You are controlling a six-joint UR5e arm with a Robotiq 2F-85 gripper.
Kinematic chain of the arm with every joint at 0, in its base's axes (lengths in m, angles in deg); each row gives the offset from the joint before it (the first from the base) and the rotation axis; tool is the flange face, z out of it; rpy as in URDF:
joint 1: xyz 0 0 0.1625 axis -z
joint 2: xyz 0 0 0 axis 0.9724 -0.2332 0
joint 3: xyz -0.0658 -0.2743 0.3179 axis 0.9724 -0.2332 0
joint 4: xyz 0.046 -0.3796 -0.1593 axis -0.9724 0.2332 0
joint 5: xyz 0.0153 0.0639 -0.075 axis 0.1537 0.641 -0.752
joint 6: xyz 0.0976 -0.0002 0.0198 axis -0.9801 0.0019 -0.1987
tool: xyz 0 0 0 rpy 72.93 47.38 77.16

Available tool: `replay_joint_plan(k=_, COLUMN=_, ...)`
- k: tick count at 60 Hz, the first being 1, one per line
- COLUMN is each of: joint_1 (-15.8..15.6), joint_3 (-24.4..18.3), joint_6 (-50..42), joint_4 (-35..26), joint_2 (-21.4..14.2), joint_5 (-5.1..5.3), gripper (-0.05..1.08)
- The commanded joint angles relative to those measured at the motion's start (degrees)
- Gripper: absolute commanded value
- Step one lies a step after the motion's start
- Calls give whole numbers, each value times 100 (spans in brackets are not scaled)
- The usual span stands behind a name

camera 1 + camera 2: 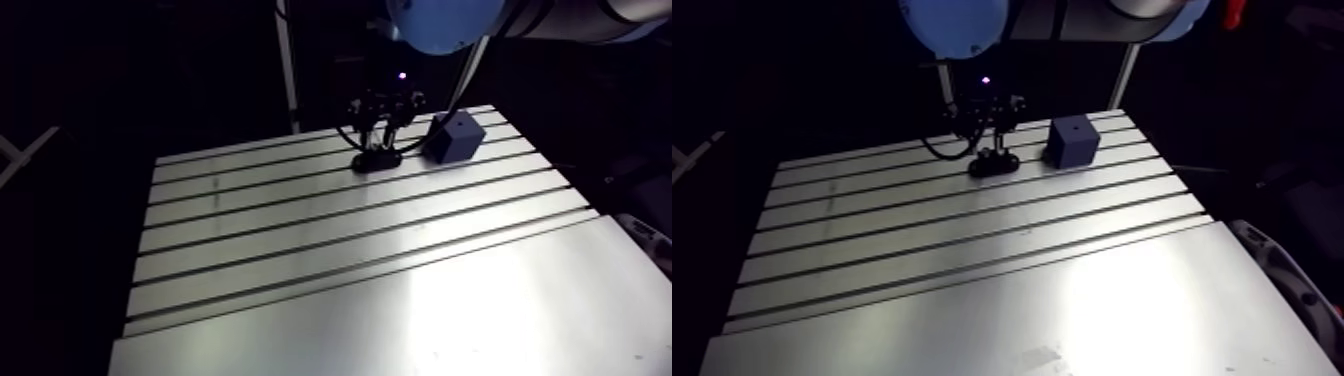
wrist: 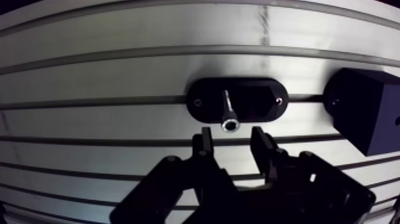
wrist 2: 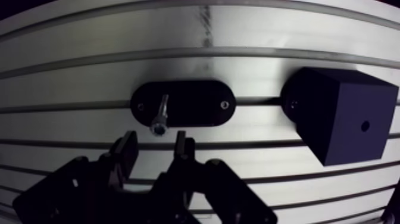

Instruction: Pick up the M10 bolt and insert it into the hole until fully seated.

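My jaws are apart; M10 bolt (image 2: 228, 113) ungrasped at twelve o'clock. Hole (image 3: 365, 126) at two o'clock empty; nothing done yet.

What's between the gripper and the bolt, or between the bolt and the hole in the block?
Nothing visible. The open gripper hangs right at the bolt, which sits in its black holder. Only bare table lies between the holder and the block, and the hole in the block's face is uncovered.
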Motion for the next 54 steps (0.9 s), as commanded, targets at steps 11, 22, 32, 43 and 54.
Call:
replay_joint_plan(k=11, joint_1=-9, joint_3=7, joint_6=20, joint_4=4, joint_2=40, joint_5=0, gripper=54)
replay_joint_plan(k=22, joint_1=-9, joint_3=50, joint_6=29, joint_4=119, joint_2=41, joint_5=8, gripper=54)
replay_joint_plan(k=32, joint_1=-18, joint_3=60, joint_6=38, joint_4=188, joint_2=41, joint_5=8, gripper=54)
replay_joint_plan(k=43, joint_1=-18, joint_3=60, joint_6=38, joint_4=188, joint_2=83, joint_5=8, gripper=54)
replay_joint_plan(k=54, joint_1=-18, joint_3=60, joint_6=38, joint_4=197, joint_2=95, joint_5=8, gripper=54)
